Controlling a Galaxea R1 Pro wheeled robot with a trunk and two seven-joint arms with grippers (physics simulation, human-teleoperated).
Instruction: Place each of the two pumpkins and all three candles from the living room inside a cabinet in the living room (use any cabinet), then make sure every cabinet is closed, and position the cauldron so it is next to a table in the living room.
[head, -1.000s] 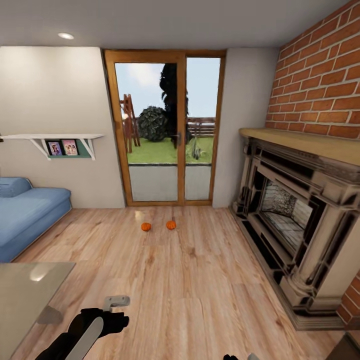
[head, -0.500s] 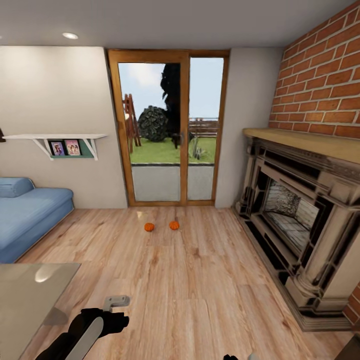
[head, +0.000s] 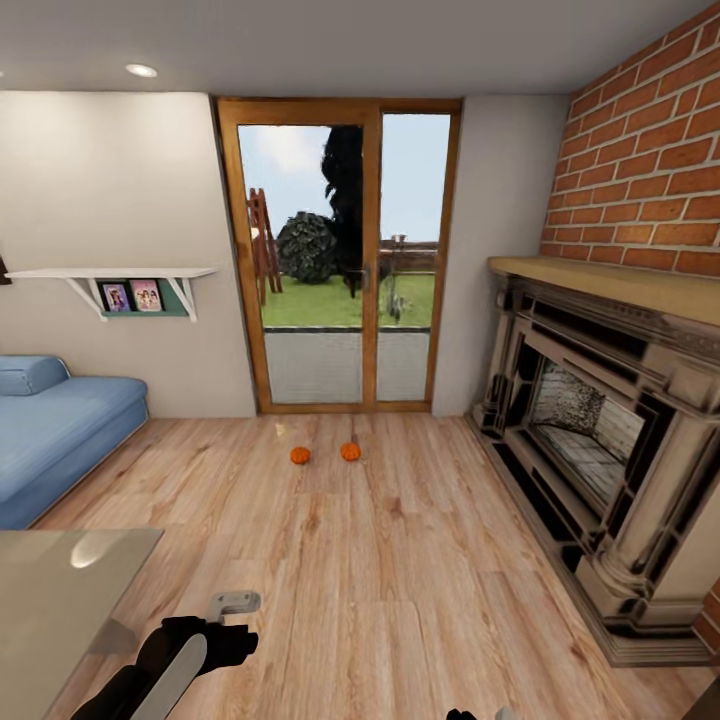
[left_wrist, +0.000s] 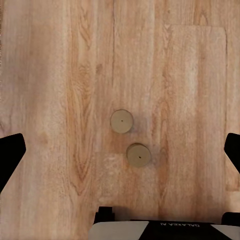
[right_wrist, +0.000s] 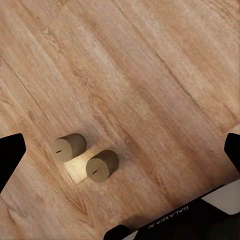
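Two pumpkins (head: 300, 455) (head: 350, 451) sit at twelve o'clock; two candles (left_wrist: 121, 121) (left_wrist: 138, 154) lie below both wide-open, empty grippers (left_wrist: 120, 150) (right_wrist: 120, 150); descend squarely over one.

A wooden plank floor (head: 400, 560) fills the room. On the far wall (head: 110, 180) there is a glass door (head: 340, 265) with a wooden frame, and a garden shows behind it. One side has a brick wall (head: 650, 170) with a large fireplace (head: 590, 430) under a wooden mantel (head: 620, 285). On the other side stand a blue sofa (head: 55, 435) and a white shelf (head: 120, 275) with two small pictures. A round lamp (head: 140, 70) shines in the ceiling.
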